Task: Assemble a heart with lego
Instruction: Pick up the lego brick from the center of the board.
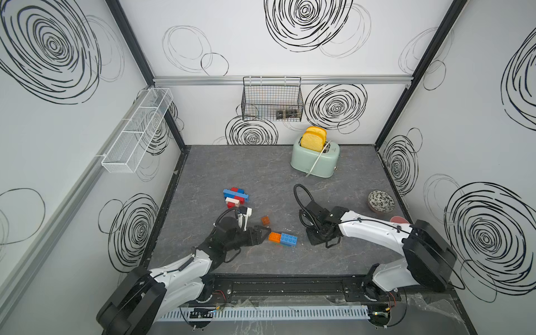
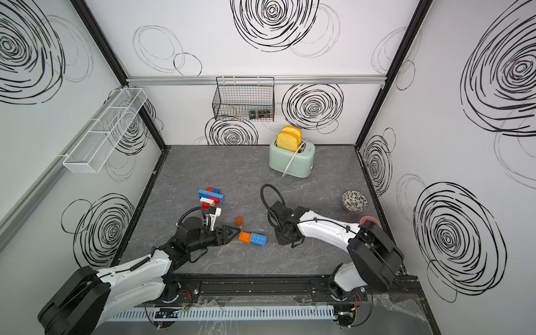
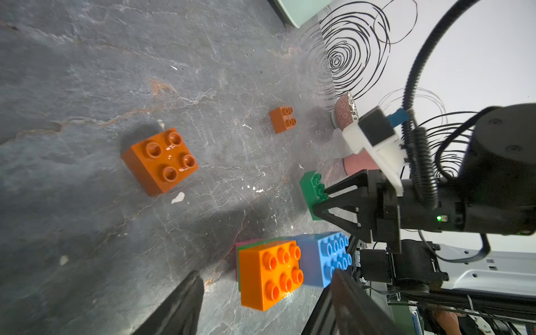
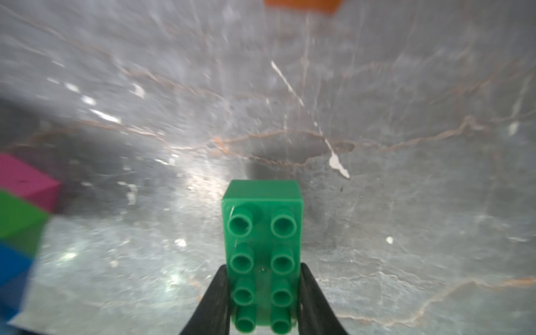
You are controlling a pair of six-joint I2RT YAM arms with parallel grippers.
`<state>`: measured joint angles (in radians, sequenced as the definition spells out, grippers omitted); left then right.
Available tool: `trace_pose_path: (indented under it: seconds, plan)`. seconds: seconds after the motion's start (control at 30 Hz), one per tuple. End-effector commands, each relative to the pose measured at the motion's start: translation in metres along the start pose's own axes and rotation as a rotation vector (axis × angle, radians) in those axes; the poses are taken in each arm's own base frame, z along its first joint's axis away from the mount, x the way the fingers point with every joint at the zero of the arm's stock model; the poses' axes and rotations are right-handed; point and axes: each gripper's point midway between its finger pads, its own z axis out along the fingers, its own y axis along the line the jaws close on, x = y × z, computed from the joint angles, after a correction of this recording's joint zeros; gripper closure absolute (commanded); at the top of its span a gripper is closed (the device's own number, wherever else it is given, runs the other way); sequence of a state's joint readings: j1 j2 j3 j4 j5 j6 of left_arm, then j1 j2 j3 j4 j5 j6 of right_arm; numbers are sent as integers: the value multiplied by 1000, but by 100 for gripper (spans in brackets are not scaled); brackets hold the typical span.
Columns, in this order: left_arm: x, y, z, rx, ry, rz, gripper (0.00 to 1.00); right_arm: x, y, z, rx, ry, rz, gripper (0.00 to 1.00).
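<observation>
Grey tabletop [image 1: 261, 168] | L fingers [image 3: 177, 304] apart, empty | R fingers [image 4: 213, 304] clamped on grn brick [image 4: 262, 232]

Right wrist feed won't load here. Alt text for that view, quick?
The right pincer is shut on a green eight-stud brick, gripping its long sides, studs toward the camera. Behind is grey marbled tabletop; blurred pink, green and blue bricks and an orange brick show at the frame's edges.

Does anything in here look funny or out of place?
Yes. The white cord is slung over the top of the mint toaster and down its front, as if someone tossed it there.
</observation>
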<state>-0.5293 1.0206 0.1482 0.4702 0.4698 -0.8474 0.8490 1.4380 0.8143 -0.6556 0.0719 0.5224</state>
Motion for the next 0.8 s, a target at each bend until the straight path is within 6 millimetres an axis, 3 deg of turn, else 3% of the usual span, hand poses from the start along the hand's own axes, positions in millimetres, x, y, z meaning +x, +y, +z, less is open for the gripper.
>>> trace_pose_path:
  seconds: [0.0,0.17,0.4,0.53,0.77]
  plan:
    - [-7,-1,-4,13,-41,-10,26,-25,6,-38,-17,-101,-51,70]
    - [-12,5,-10,4,-72,-42,26,-58,32,-74,-126,-199,-193,69]
    - [-27,17,-24,-31,-153,-87,26,-89,81,-100,-263,-245,-463,69]
    - [-27,25,-30,-32,-190,-140,26,-89,115,-97,-328,-219,-621,70]
    - [-34,34,-42,-56,-238,-176,25,-71,159,-67,-364,-120,-823,70]
